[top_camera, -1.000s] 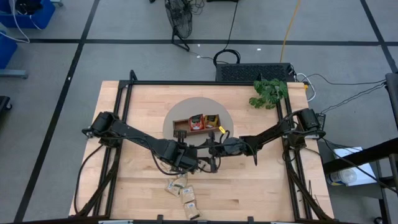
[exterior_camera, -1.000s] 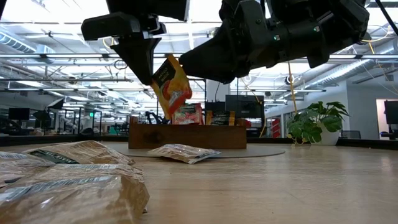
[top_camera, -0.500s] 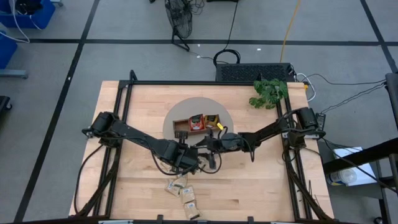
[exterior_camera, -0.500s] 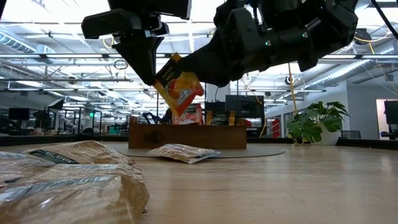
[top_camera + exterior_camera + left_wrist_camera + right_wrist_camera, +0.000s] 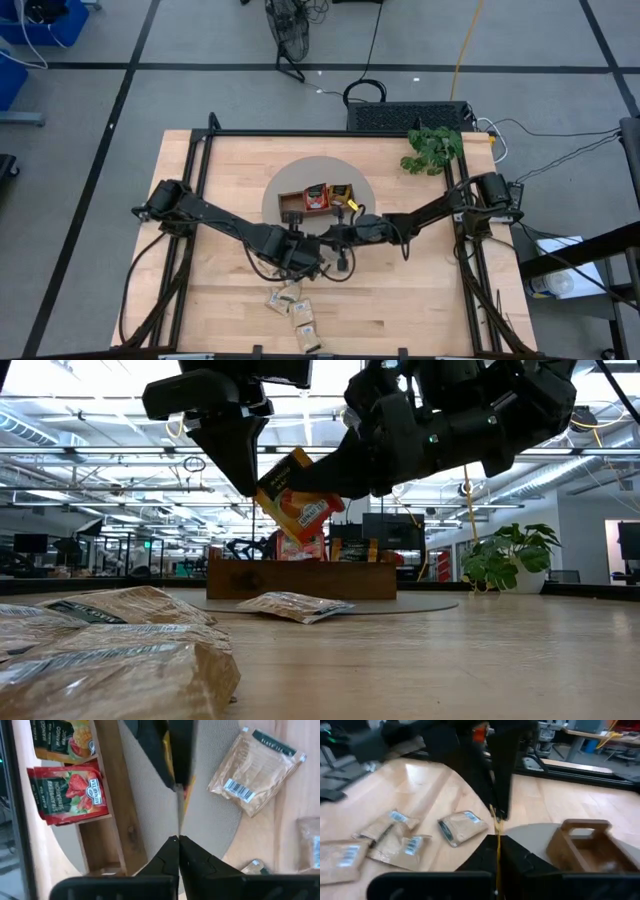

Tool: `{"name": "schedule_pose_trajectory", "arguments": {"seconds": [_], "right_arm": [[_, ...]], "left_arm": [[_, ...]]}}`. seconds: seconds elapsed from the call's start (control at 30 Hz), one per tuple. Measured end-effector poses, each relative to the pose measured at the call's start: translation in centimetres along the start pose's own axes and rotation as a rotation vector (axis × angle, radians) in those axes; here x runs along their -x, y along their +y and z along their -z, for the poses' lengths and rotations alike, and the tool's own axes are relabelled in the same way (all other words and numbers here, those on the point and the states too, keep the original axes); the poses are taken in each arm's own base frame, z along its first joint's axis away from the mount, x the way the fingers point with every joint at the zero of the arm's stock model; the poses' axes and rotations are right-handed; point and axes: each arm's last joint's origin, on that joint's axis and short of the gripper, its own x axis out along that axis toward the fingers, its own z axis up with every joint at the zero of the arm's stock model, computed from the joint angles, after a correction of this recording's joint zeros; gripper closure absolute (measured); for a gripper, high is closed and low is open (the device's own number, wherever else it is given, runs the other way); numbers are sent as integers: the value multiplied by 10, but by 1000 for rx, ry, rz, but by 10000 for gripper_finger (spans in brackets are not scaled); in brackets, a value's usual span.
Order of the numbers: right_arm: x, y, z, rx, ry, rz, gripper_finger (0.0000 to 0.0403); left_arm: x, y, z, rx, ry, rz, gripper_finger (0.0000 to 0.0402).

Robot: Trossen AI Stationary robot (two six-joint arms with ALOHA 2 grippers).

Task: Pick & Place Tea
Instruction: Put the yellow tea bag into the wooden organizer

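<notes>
From above, I am seeing both arms meeting over the middle of the worktop (image 5: pixel 220 170), the left end effector (image 5: pixel 318 243) and right end effector (image 5: pixel 330 236) close together just beside the wooden tray (image 5: pixel 318 197) on its round grey mat (image 5: pixel 285 178). Beige tea packets (image 5: pixel 297 309) are lying near the front edge.

At table height, I am watching an orange and yellow tea packet (image 5: pixel 292 500) hanging tilted in the air above the worktop, both end effectors clamped on it from opposite sides. One beige packet (image 5: pixel 293 604) is resting on the mat in front of the tray.

Through the left wrist, I am looking at red and yellow packets standing in the tray's compartments.

Through the right wrist, the fingers are pinched together on the packet's thin edge.
</notes>
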Motion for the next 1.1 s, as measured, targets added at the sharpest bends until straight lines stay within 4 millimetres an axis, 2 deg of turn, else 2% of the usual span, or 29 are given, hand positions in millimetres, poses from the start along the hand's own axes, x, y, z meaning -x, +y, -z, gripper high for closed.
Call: {"name": "schedule_pose_trajectory", "arguments": {"seconds": [0.2,0.33,0.5,0.63,0.87,1.1], "right_arm": [[15,-9,3,46,29,181,402],[35,-23,6,50,18,312,402],[62,-43,22,17,-117,398,403],[75,-62,36,-34,-137,407,403],[59,-82,51,-73,-71,357,403],[39,-88,65,-30,-7,414,403]], "left_arm": [[19,-3,4,74,-63,-12,367],[39,-7,8,67,-155,-92,366],[61,-10,16,57,-260,-155,365],[67,-7,22,70,-293,-214,365],[53,3,25,96,-274,-246,364],[43,7,25,113,-247,-210,364]]}}
